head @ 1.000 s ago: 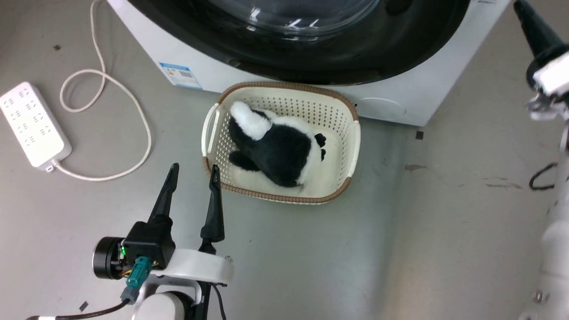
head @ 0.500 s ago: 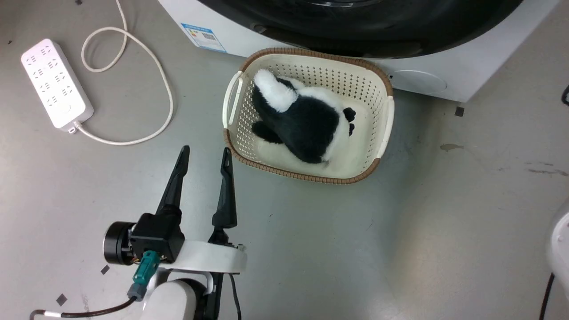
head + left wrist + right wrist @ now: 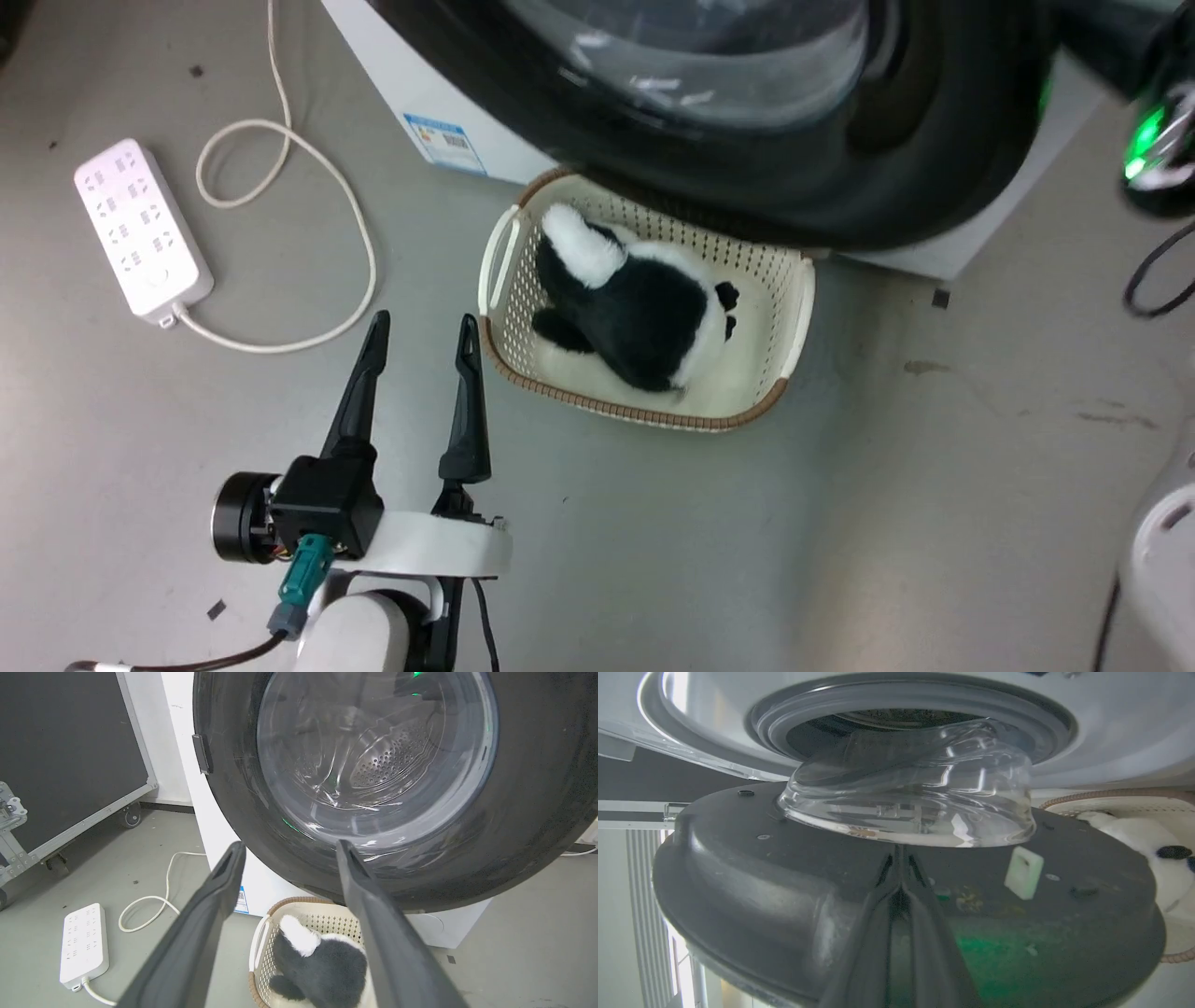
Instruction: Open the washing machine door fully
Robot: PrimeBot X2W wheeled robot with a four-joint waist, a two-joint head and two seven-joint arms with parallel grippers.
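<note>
Door-swinging is the step in hand, we judge: the washing machine door (image 3: pixel 709 182) stands partly open, angled away from the washing machine (image 3: pixel 425 98). Our right gripper (image 3: pixel 899 868) has its fingers pressed together, tips at the door's inner face below the glass bowl. Our left gripper (image 3: pixel 422 322) hangs with fingers spread beside the basket (image 3: pixel 796 317). Next we need a steady outward push, sweeping the door wide above that basket.

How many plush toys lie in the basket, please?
1. A black-and-white plush toy lies inside the cream basket before the washing machine; another beneath it could be hidden.
</note>
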